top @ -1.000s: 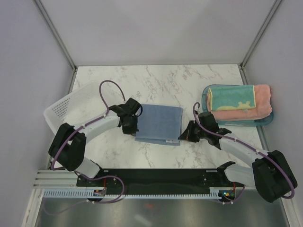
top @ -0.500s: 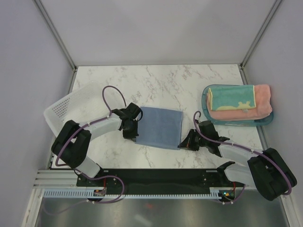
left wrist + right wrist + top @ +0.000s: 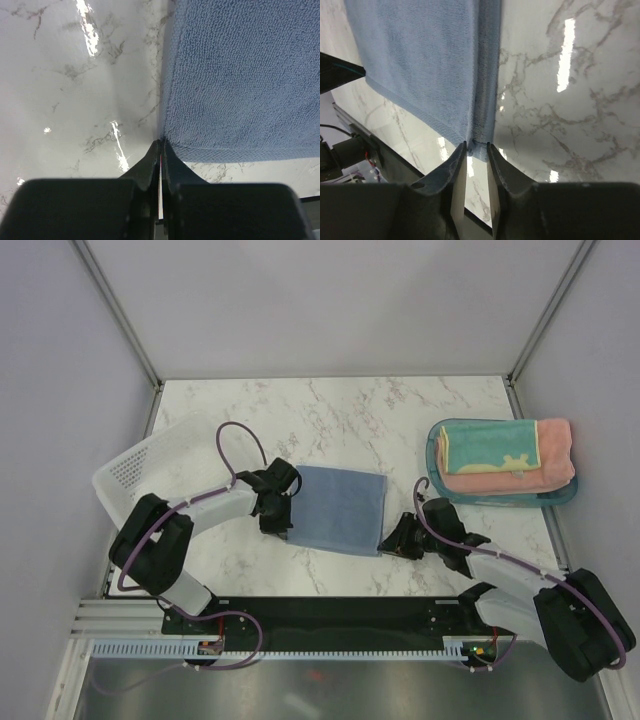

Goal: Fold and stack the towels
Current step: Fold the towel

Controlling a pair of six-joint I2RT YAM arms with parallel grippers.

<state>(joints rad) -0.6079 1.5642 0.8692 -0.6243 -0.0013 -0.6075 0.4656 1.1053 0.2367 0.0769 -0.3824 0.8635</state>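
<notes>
Marble table (image 3: 350, 410): blue-grey towel (image 3: 342, 508) lying mid-table, left gripper (image 3: 160, 145) pinching its near-left corner shut, right gripper (image 3: 475, 146) sitting narrowly parted at near-right corner.

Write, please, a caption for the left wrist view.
Left gripper, jaws shut on a corner of the blue-grey towel, over the marble table.

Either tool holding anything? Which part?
Left tool pinches the blue towel by its near-left corner. Right tool sits open at the near-right corner.
</notes>
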